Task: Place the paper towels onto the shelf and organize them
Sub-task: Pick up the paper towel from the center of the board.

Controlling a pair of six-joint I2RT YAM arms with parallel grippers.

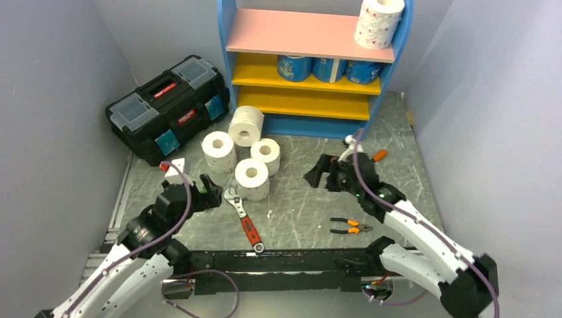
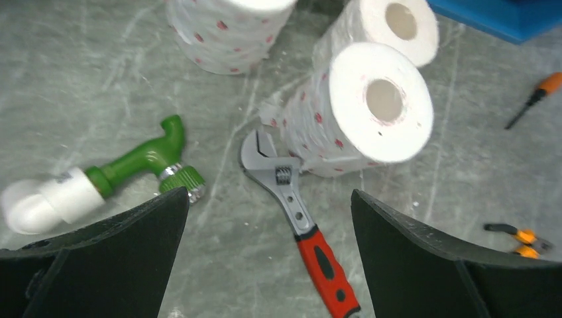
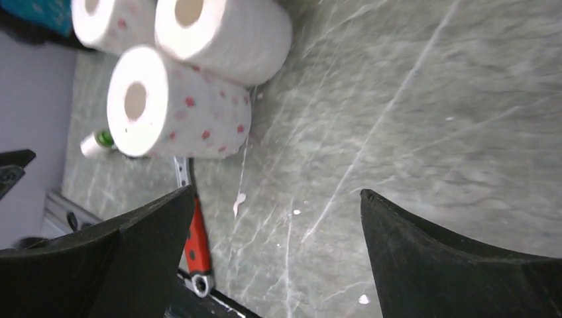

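The blue-framed shelf (image 1: pixel 231 55) stands at the back. Its pink top board carries one pink-dotted paper towel roll (image 1: pixel 379 23) at the right end. Three blue-wrapped rolls (image 1: pixel 329 68) stand on the upper yellow board. Several white rolls (image 1: pixel 252 179) cluster on the floor in front of the shelf. My left gripper (image 1: pixel 211 192) hovers open just left of the nearest roll (image 2: pixel 371 109), with nothing between its fingers. To the right of the cluster my right gripper (image 1: pixel 321 173) is open and empty too, facing the dotted roll (image 3: pixel 175 112).
A black toolbox (image 1: pixel 169 106) sits at the back left. A red-handled wrench (image 1: pixel 244 218) lies by the nearest roll, to the right of my left gripper (image 2: pixel 268 193). A green pipe fitting (image 2: pixel 142 162), orange pliers (image 1: pixel 351 227) and an orange screwdriver (image 1: pixel 378 156) lie on the floor.
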